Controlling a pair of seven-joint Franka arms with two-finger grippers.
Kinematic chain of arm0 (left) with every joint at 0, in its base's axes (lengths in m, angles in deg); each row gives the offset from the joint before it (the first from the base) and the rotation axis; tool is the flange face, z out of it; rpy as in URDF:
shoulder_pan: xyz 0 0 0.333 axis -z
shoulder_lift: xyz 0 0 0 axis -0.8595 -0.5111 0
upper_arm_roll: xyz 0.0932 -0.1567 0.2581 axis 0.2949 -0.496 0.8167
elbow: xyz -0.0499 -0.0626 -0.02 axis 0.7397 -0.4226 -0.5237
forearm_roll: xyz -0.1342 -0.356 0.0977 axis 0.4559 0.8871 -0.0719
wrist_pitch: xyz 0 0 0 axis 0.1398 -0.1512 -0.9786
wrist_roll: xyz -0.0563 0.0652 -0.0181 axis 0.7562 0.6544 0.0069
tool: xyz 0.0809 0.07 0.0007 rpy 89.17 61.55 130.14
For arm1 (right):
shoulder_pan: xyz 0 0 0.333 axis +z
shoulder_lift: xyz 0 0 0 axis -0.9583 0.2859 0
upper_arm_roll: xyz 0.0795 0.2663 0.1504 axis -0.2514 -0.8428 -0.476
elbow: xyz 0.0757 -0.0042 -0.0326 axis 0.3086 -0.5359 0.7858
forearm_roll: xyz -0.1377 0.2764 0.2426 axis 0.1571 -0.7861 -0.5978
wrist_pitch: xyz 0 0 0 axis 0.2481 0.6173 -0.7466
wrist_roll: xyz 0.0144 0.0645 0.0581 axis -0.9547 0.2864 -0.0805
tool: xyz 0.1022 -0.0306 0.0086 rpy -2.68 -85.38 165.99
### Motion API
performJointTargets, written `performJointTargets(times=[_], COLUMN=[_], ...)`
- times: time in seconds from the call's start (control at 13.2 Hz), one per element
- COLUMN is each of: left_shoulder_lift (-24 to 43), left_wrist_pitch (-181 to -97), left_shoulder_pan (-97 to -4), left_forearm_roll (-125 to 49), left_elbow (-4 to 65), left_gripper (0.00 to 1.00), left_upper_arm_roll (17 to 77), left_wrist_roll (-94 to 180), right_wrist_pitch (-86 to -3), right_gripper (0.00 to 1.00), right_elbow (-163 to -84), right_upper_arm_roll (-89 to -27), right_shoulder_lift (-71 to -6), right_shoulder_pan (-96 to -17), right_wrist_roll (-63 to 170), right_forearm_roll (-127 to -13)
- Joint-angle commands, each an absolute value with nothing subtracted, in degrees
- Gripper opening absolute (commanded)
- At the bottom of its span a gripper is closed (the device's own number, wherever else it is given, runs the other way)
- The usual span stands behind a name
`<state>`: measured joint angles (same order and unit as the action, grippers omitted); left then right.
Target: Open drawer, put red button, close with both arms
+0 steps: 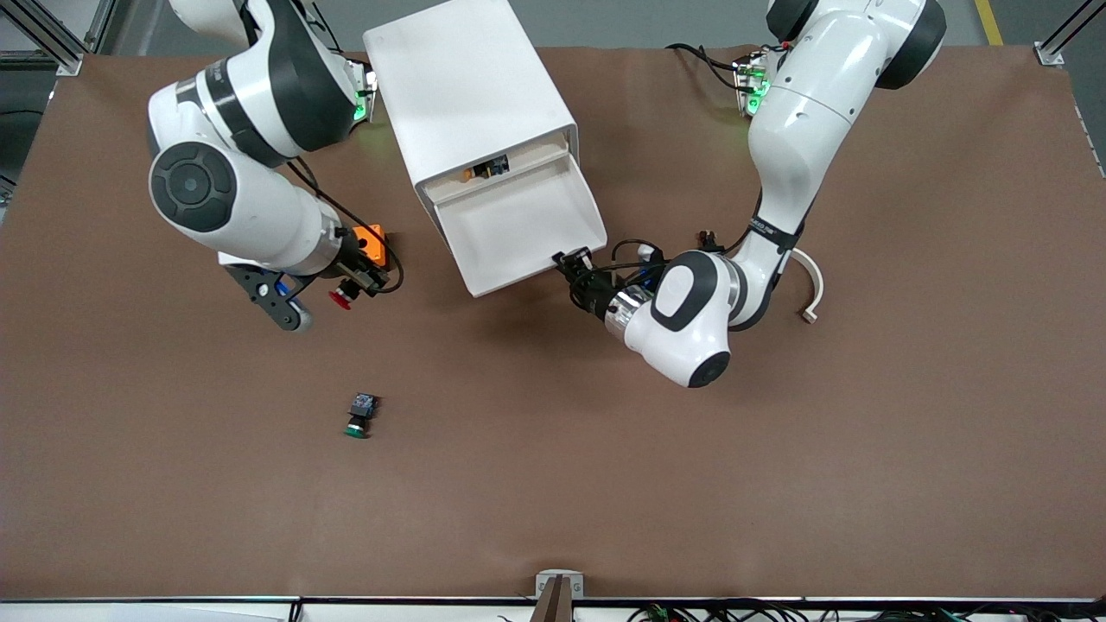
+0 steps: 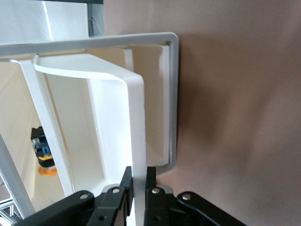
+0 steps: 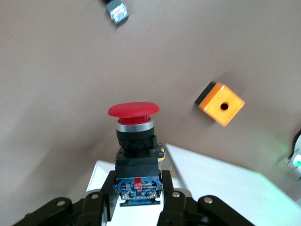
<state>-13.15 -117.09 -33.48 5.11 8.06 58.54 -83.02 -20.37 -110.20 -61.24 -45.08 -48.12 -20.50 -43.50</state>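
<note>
While the cabinet (image 1: 471, 95) stands between both arms' bases, we see its drawer (image 1: 518, 233) pulled out. Left gripper (image 1: 577, 272) pinches the drawer handle (image 2: 136, 141) at the front corner. Right gripper (image 1: 352, 287) clamps the red button (image 1: 343, 299) over bare table beside an orange box (image 1: 371, 243), toward the right arm's end. Green-capped switch (image 1: 359, 415) lies nearer the camera.

Red button (image 3: 133, 111) red cap, black-blue body; drawer (image 1: 518, 226) white; table (image 1: 778, 449) brown.
</note>
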Motion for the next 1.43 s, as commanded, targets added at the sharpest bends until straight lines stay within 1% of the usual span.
performJointTargets(times=[0.0, 0.08, 0.15, 0.3, 0.53, 0.6, 0.83, 0.98, 1.06, 1.21, 1.28, 1.36], left_shoulder_lift=[-14.07, -13.89, -13.54, -13.19, -12.22, -11.70, -9.41, -7.23, -6.17, -5.45, -4.67, -4.40], left_wrist_pitch=[-119.49, -119.58, -119.49, -119.41, -119.49, -119.49, -120.98, -120.64, -120.55, -120.55, -120.55, -120.55], left_shoulder_pan=[-32.54, -32.54, -32.63, -34.47, -35.53, -35.62, -35.71, -35.97, -35.71, -35.10, -35.01, -34.57], left_forearm_roll=[5.82, 5.91, 5.83, 5.21, -0.39, -1.89, -4.90, -6.12, -8.91, -13.49, -14.12, -17.08], left_elbow=[6.60, 6.60, 6.51, 6.25, 2.91, 1.86, 1.32, 1.41, 1.50, 1.41, 1.50, 1.50], left_gripper=[0.50, 0.93, 0.99, 0.99, 0.99, 0.99, 0.99, 0.99, 0.99, 1.00, 1.00, 1.00], left_upper_arm_roll=[58.59, 58.59, 58.59, 58.67, 62.88, 64.63, 72.71, 76.06, 76.16, 75.55, 75.55, 75.46], left_wrist_roll=[-81.11, -81.28, -81.29, -80.85, -79.62, -78.05, -69.98, -60.69, -54.98, -46.43, -45.09, -44.29], right_wrist_pitch=[-22.51, -24.17, -26.62, -31.98, -38.75, -41.30, -47.37, -52.46, -55.53, -58.72, -58.90, -58.90], right_gripper=[0.01, 0.01, 0.01, 0.01, 0.02, 0.02, 0.02, 0.03, 0.03, 0.07, 0.12, 0.20], right_elbow=[-110.26, -110.44, -111.49, -114.56, -118.86, -120.10, -123.17, -126.68, -128.70, -130.83, -130.83, -130.83], right_upper_arm_roll=[-60.69, -60.69, -60.77, -60.69, -60.69, -60.69, -60.60, -60.60, -60.51, -60.51, -60.51, -60.42], right_shoulder_lift=[-45.05, -44.88, -44.70, -44.70, -44.44, -44.44, -43.74, -43.65, -43.65, -43.30, -42.86, -42.60], right_shoulder_pan=[-45.45, -43.87, -42.20, -39.30, -35.08, -33.33, -29.71, -27.35, -26.11, -25.58, -25.66, -25.58], right_wrist_roll=[-27.89, -31.66, -35.53, -40.29, -45.75, -47.50, -51.73, -53.93, -54.55, -54.90, -54.90, -54.90], right_forearm_roll=[-45.59, -45.77, -46.29, -47.96, -48.32, -48.32, -48.23, -47.88, -47.79, -47.71, -47.70, -47.44])
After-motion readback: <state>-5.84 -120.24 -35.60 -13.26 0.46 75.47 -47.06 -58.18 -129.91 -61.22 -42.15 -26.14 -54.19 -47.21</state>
